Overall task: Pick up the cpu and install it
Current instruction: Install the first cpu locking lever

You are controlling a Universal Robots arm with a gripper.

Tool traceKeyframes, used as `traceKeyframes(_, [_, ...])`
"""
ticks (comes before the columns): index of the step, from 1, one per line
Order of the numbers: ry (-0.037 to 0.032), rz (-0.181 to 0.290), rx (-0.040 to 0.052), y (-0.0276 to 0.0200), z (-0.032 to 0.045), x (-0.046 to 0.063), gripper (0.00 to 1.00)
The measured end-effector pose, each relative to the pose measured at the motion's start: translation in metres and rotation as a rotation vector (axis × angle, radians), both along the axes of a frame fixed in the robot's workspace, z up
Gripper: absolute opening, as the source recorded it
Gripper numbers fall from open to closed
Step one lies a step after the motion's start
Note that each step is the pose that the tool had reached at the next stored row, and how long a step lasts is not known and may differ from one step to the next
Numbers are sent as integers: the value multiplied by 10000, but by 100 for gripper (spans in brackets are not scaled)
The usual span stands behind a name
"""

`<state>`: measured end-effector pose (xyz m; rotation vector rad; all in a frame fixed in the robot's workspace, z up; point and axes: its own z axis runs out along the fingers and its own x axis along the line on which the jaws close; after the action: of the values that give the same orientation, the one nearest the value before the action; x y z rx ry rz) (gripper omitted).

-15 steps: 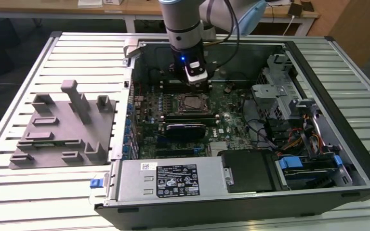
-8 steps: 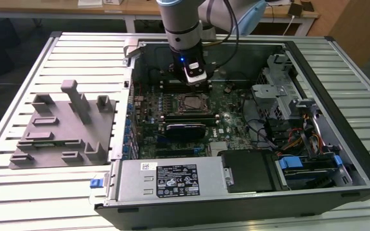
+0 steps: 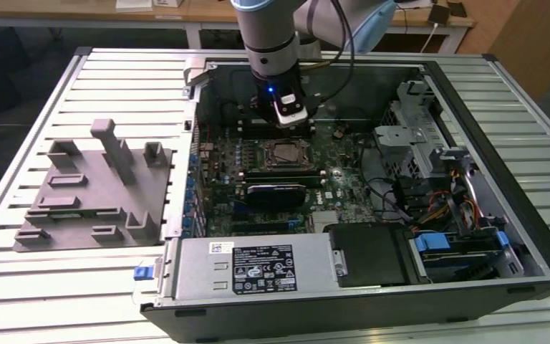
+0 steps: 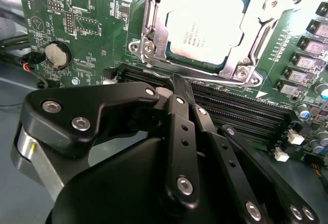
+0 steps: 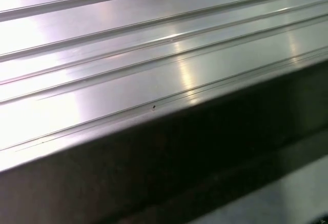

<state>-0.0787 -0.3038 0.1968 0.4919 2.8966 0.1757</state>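
Robotics lab or test workshop. Evidence: open computer case (image 3: 371,215) lying on ribbed metal workbench (image 3: 112,93), grey moulded fixture (image 3: 94,186) beside it, wooden desks (image 3: 208,14) behind, robot arm (image 3: 270,43) overhead.

You see the cpu (image 4: 209,25) with a pale silvery-white top, seated in a bright silver frame (image 4: 154,34) on the green motherboard (image 4: 92,24). Your end effector (image 4: 177,88) is glossy black with silver screws. The ribbed table (image 3: 26,136) is pale grey; the fixture (image 3: 94,190) is dull grey-brown.
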Motion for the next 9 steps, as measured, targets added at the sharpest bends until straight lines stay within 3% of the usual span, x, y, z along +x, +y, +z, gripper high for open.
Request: traceKeyframes(9, [1,240,-63,0,-24,-1,11])
